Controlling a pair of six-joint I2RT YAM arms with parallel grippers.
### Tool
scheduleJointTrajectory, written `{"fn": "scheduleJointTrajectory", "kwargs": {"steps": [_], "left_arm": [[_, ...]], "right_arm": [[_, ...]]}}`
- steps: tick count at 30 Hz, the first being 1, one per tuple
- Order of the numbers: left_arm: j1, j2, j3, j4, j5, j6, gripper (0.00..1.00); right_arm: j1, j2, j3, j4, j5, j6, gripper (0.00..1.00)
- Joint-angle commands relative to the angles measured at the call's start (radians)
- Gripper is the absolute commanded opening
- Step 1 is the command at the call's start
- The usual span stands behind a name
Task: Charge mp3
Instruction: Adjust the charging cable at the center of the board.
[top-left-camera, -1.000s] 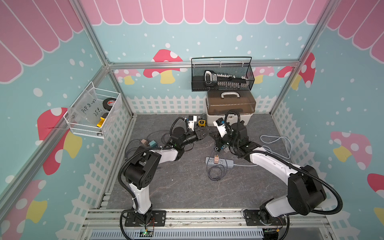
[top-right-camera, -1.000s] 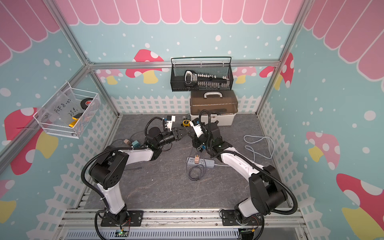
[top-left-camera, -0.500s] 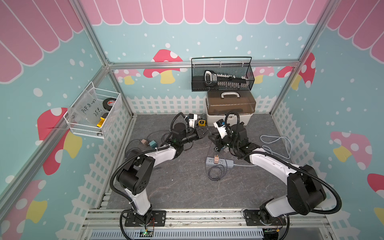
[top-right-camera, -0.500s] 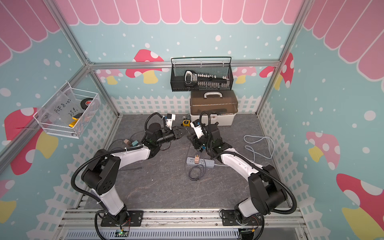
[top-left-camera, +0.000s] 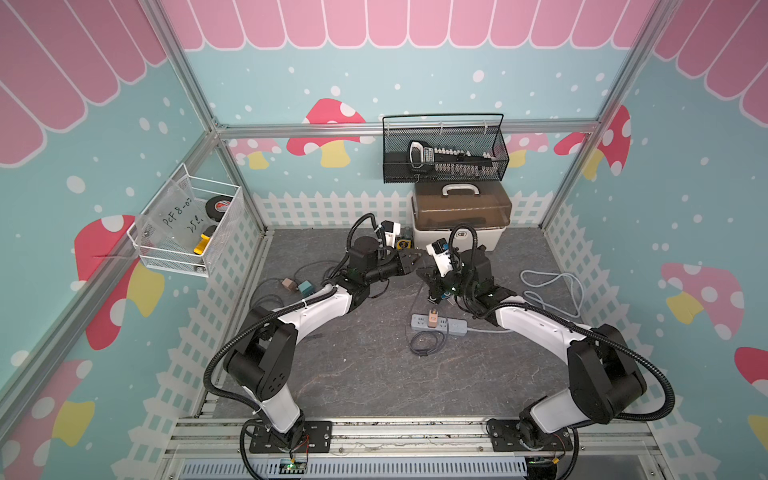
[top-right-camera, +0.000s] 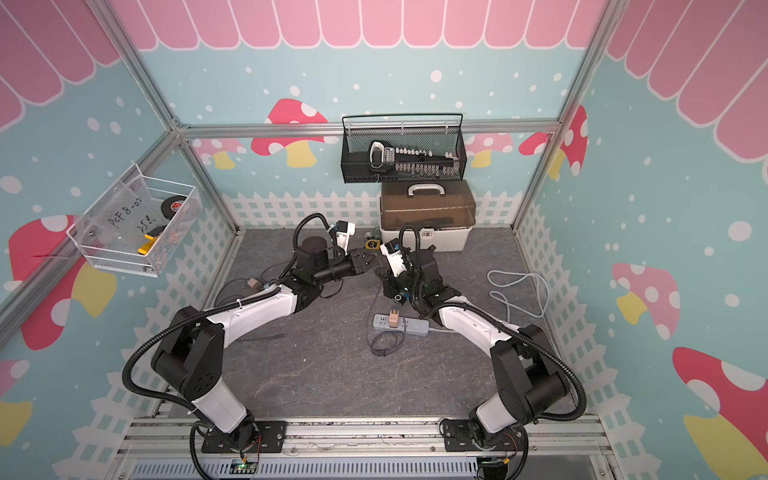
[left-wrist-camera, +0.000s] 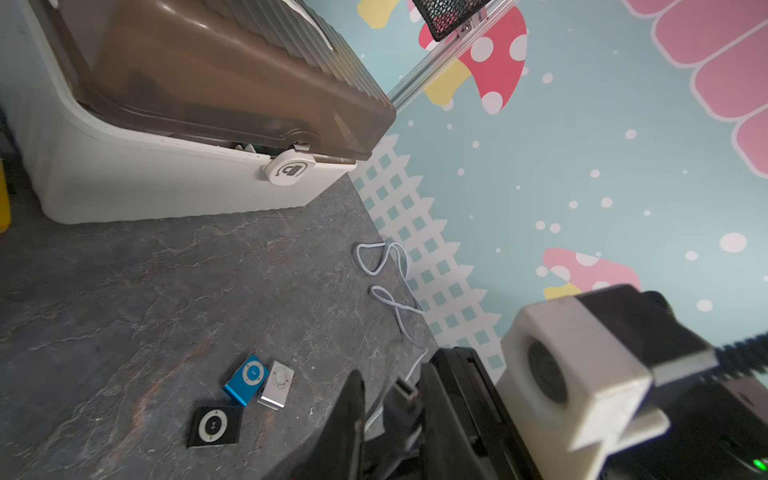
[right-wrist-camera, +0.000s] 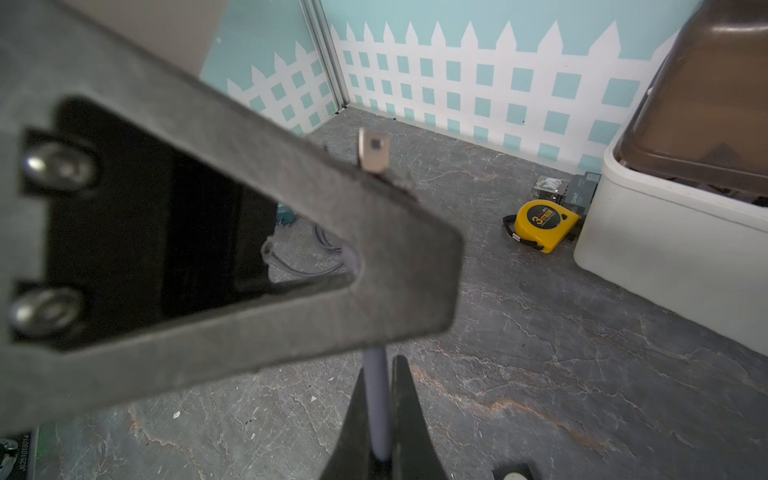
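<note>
Three small, flat, square mp3 players, each with a round control wheel, lie on the dark grey stone-textured mat (left-wrist-camera: 124, 291). The glossy blue mp3 player (left-wrist-camera: 246, 379) lies just beside the brushed silver mp3 player (left-wrist-camera: 277, 384), and the matte black mp3 player (left-wrist-camera: 215, 426) is near both.

In a top view they lie at 5 o'clock from the right gripper (right-wrist-camera: 379, 374), close to it. The pale oblong plastic power strip (top-right-camera: 411, 327) is at 6 o'clock from them.

The right gripper is clenched on a smooth lilac charging cable (right-wrist-camera: 377, 415). The cable's flat metal plug (right-wrist-camera: 374, 154) projects between the parted jaws of the left gripper (top-left-camera: 413, 262); contact there cannot be determined.
</note>
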Motion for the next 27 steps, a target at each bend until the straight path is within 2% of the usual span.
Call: {"fn": "scheduleJointTrajectory", "kwargs": {"steps": [1, 6, 12, 15, 18, 27], "left_arm": [[-0.001, -0.036, 0.0, -0.024, -0.026, 0.038, 0.35], [0.003, -0.044, -0.031, 0.029, 0.001, 0.036, 0.41], [0.003, -0.017, -0.076, 0.148, 0.055, -0.007, 0.4], [-0.002, 0.0, -0.066, 0.144, 0.07, 0.001, 0.35], [-0.005, 0.005, -0.057, 0.143, 0.072, 0.013, 0.25], [-0.018, 0.014, -0.038, 0.138, 0.086, 0.04, 0.09]], "right_arm": [[-0.003, -0.027, -0.026, 0.082, -0.005, 0.011, 0.0], [-0.008, -0.034, -0.029, 0.087, -0.015, 0.003, 0.0], [-0.014, -0.04, -0.035, 0.104, -0.05, 0.008, 0.0], [-0.016, -0.037, -0.032, 0.103, -0.07, 0.01, 0.0], [-0.016, -0.034, -0.033, 0.104, -0.08, 0.016, 0.0], [-0.016, -0.027, -0.032, 0.094, -0.076, 0.028, 0.0]]}}
